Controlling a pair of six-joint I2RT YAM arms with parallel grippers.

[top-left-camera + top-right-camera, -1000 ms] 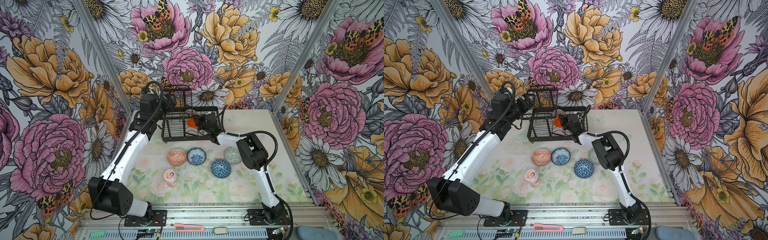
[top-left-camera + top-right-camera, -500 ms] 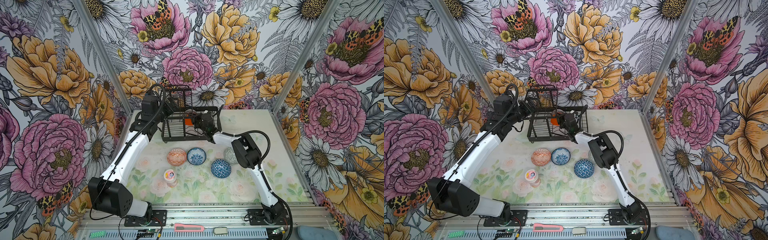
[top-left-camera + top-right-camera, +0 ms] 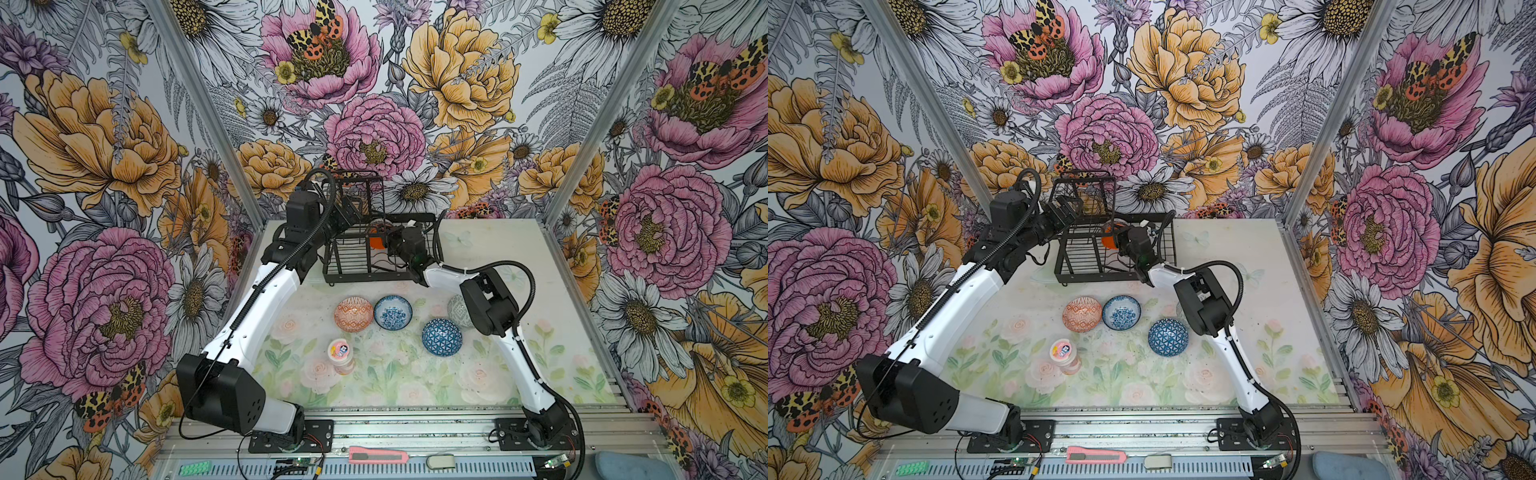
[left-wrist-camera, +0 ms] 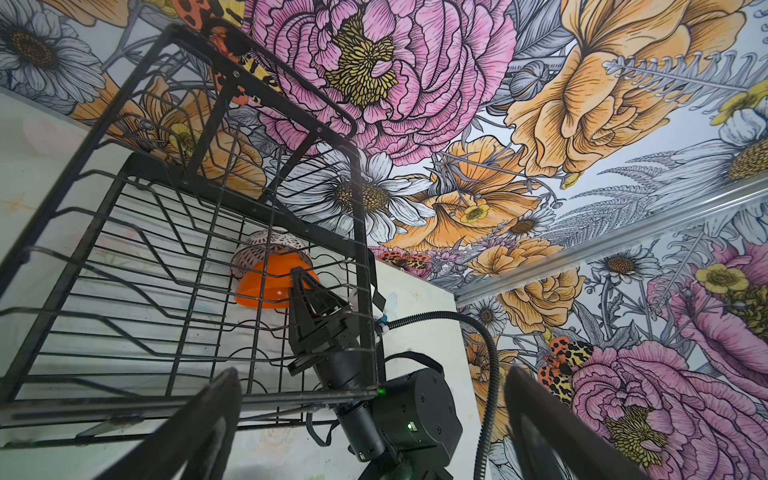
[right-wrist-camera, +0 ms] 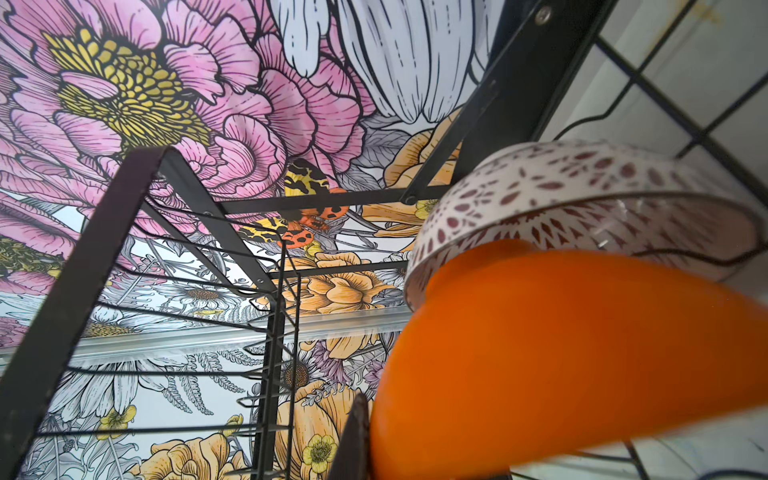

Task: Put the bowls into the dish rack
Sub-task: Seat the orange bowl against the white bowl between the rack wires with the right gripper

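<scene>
Moved since a second ago: right gripper [image 4: 300, 276] with orange bowl [image 3: 376, 242], now deeper in the rack [image 3: 357, 275], nearer its tall basket end.
Right jaws: closed on the orange bowl's rim. The bowl is tipped on edge, just beside a maroon-print bowl [image 4: 270, 243] inside the rack.
Left gripper [image 3: 1066, 208]: jaws wide apart, empty, at the rack's basket end.
Table [image 3: 478, 374], in front of the rack: orange-print bowl [image 3: 354, 313] and floral bowl [image 3: 392, 312] side by side, triangle bowl [image 3: 441, 336], grey bowl [image 3: 456, 309] — half hidden behind the right arm [image 3: 490, 309].
Jar [image 3: 340, 353]: upright, nearer the front edge.
</scene>
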